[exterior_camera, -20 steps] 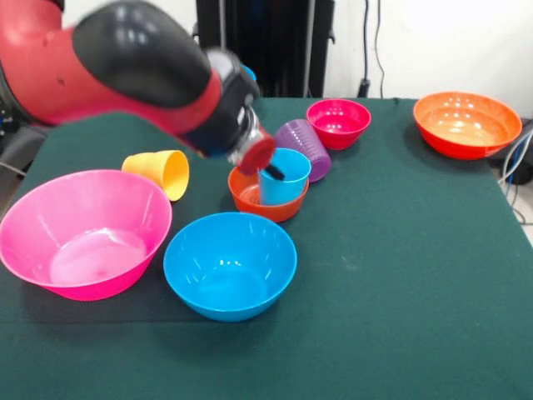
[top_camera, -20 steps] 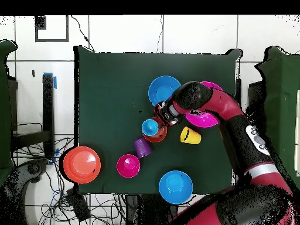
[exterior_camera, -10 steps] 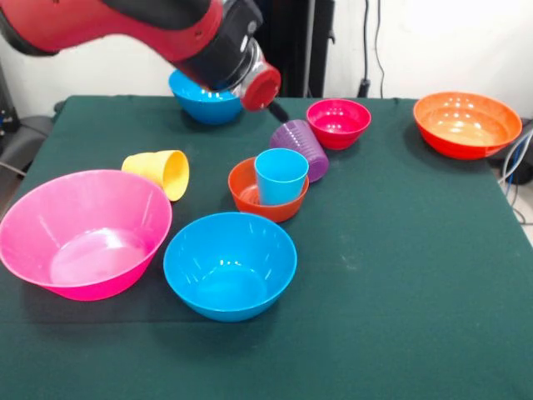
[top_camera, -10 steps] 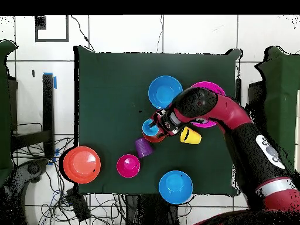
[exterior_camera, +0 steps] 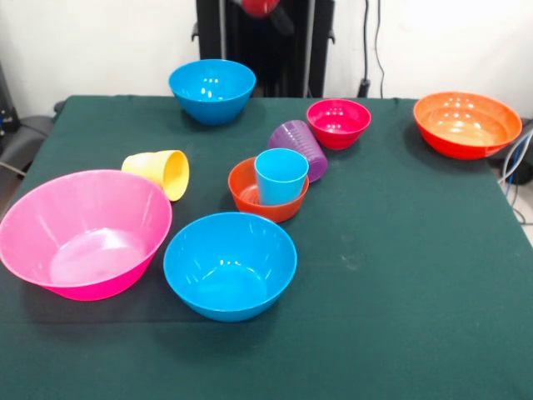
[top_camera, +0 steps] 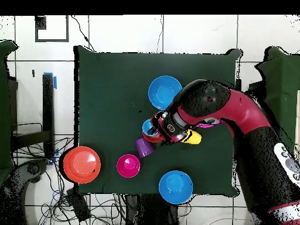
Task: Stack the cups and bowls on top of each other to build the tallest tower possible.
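Observation:
The light blue cup [exterior_camera: 281, 175] stands upright inside the small orange-red bowl [exterior_camera: 250, 198] at the table's middle. The purple ribbed cup [exterior_camera: 300, 146] lies on its side just behind them. The small magenta bowl [exterior_camera: 338, 122] stands alone on the cloth beyond it. The yellow cup [exterior_camera: 160, 172] lies on its side to the left. My gripper [exterior_camera: 275, 15] shows only at the top edge, high above the cups and touching nothing. In the overhead view the gripper [top_camera: 159, 125] hangs over the light blue cup [top_camera: 147, 126] and orange-red bowl.
The big pink bowl [exterior_camera: 83, 232] and a blue bowl [exterior_camera: 230, 265] stand at the front left. A second blue bowl [exterior_camera: 212, 90] is at the far edge. The wide orange bowl [exterior_camera: 466, 123] is far right. The arm [top_camera: 234, 111] hides most of the pink bowl from above.
The gripper was down at the light blue cup's rim; it has risen up to the picture's top. The cup stays in the orange-red bowl. The far blue bowl is uncovered.

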